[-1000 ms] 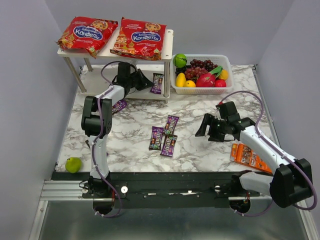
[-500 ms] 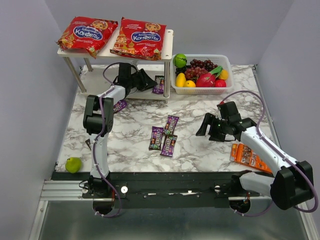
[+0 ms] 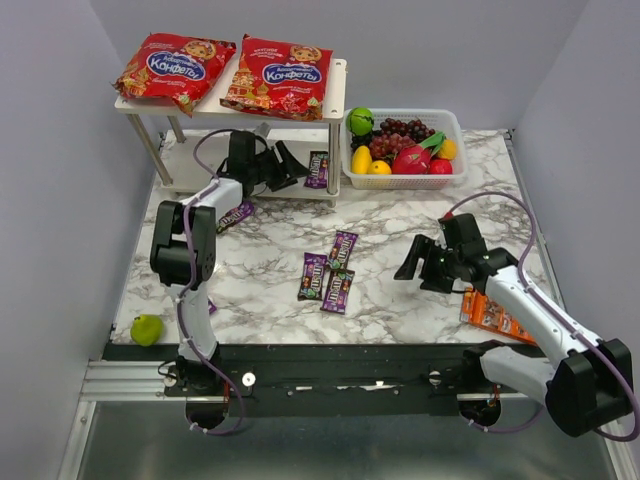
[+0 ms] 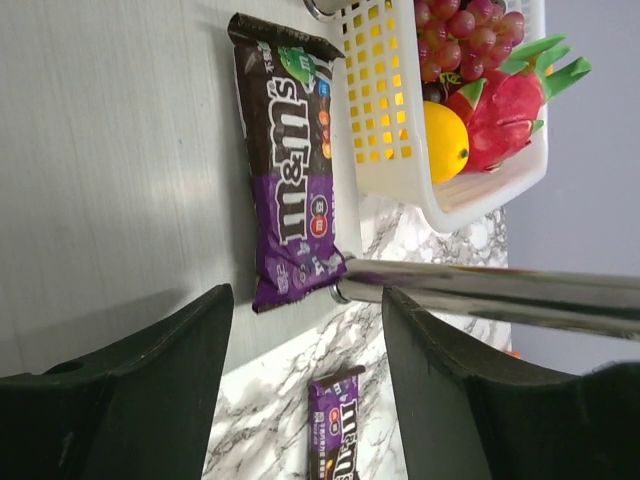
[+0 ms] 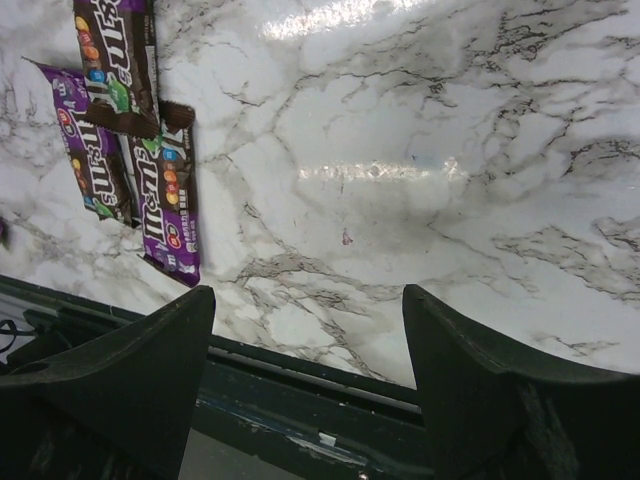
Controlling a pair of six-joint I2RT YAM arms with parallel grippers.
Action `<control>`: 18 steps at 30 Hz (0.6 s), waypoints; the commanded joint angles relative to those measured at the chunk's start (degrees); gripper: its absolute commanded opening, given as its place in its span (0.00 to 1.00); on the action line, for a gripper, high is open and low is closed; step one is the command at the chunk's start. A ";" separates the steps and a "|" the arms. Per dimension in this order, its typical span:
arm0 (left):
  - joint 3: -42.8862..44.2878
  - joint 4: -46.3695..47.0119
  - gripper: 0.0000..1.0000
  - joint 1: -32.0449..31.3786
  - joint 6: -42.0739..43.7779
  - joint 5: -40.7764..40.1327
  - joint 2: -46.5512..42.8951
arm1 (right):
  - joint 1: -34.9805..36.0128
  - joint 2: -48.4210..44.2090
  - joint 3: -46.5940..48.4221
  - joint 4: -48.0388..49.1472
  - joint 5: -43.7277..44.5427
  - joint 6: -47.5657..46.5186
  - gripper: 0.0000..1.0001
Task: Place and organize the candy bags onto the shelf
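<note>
Glossy red, with blue oval logos lettered in white: 2 large candy bags (image 3: 175,65). Dark brown and purple, with white lettering and multicoloured dots: small candy packets (image 4: 290,160). Pale white: shelf (image 4: 110,150) boards. White with grey veining: marble worktop (image 3: 400,215). White lattice: basket (image 4: 390,100), with dark red grapes (image 4: 460,25), yellow fruit (image 4: 445,140), pink green-tipped dragon fruit (image 4: 500,100). Orange: flat pack (image 3: 495,312). Black: fingers (image 4: 150,400).

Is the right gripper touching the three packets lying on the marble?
Apart. The top view shows bare marble between the right gripper and the three packets.
</note>
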 commanded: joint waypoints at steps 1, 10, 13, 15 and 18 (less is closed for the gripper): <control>-6.56 0.19 0.71 -0.08 0.51 -2.49 -6.68 | -0.31 -1.94 -2.58 0.59 -0.67 1.63 0.84; -23.97 -5.59 0.73 -0.09 2.61 -4.07 -18.98 | -0.40 -4.58 -5.75 1.29 -2.17 2.51 0.84; -28.02 -10.87 0.73 -0.17 4.63 -6.00 -22.85 | -0.31 -4.76 -6.45 1.99 -2.78 2.51 0.84; -31.00 -14.21 0.74 -0.26 5.51 -8.01 -25.74 | -0.31 -4.32 -6.72 2.00 -3.57 2.33 0.84; -35.22 -17.03 0.74 -0.79 5.60 -9.51 -29.43 | -0.31 -3.44 -6.81 1.82 -4.62 1.19 0.84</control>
